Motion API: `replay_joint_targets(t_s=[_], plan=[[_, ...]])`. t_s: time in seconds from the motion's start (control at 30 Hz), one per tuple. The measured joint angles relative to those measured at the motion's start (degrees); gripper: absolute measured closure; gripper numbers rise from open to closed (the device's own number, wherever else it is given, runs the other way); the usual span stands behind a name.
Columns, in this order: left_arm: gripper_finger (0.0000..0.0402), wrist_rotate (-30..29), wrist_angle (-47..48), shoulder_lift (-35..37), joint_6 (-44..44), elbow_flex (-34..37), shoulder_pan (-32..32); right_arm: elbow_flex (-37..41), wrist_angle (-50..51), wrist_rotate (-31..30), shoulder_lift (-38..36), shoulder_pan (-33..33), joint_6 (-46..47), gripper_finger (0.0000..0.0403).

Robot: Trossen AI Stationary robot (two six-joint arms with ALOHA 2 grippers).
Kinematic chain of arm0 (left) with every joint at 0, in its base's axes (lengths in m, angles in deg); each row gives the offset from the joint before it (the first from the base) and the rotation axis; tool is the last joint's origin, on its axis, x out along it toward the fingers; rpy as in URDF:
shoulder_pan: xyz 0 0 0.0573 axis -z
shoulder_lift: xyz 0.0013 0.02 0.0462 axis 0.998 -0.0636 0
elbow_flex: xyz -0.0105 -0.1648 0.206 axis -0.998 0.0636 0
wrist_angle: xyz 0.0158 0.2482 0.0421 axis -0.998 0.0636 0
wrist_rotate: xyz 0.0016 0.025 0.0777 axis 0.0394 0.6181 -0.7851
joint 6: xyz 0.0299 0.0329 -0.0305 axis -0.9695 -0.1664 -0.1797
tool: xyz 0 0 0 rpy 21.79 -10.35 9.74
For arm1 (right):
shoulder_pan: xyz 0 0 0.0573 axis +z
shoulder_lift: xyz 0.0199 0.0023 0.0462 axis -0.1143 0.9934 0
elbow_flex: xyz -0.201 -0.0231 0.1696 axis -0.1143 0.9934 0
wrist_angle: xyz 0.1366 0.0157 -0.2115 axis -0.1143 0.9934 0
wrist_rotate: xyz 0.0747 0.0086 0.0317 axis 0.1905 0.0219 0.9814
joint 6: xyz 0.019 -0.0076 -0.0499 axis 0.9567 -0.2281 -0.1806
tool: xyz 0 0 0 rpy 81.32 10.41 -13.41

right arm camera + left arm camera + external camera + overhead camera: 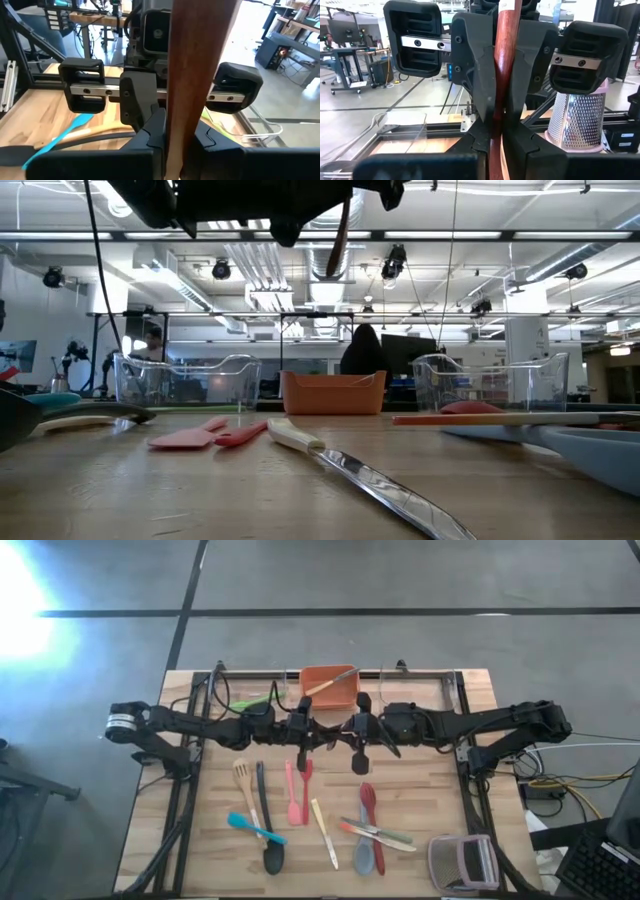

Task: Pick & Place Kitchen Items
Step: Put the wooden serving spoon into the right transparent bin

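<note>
A brown wooden utensil stands upright in the air over the middle of the table. My left gripper comes at it from the table's left and my right gripper from the right. Both are shut on it, fingertips facing each other. In the low view its brown shaft hangs below the dark arms. Several other kitchen items lie flat on the wood nearer the front edge: a red spoon, pink spatulas, a black spoon and a blue spatula. My left gripper pinches the utensil's narrow brown shaft between its two fingers. The fingers come level from the table's left and lie across the shaft. The utensil stands upright, clear of the table. My right gripper pinches the brown shaft between its two fingers, coming about level from the table's right and lying across it. In my left wrist view its fingers stand close on either side of the shaft. The utensil is upright and lifted clear.
An orange bin with a pale utensil in it stands at the far edge, and a green utensil lies to its left. Clear bins flank the orange one. A metal grater lies at the front right.
</note>
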Motion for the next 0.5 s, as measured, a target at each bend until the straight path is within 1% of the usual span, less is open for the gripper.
replay_joint_targets(t_s=[0.13, 0.2, 0.43, 0.5], plan=[[0.0372, 0.05, 0.22, -0.09, -0.01, 0.0, 0.0, 0.37, -0.05, 0.0, -0.09, 0.0, -0.02, 0.038], [0.0366, 0.05, 0.23, -0.09, -0.07, 0.0, 0.0, 0.39, -0.07, 0.0, -0.07, 0.0, -0.05, 0.038], [0.0323, 0.1, 0.48, -0.05, 0.88, 0.02, 0.0, 0.56, 0.52, -0.37, -0.31, 0.0, -1.09, 0.038], [0.0309, 0.1, 3.15, 0.1, 1.68, -0.46, 0.0, 0.58, 0.6, -0.37, -0.31, 0.0, -1.09, 0.038]])
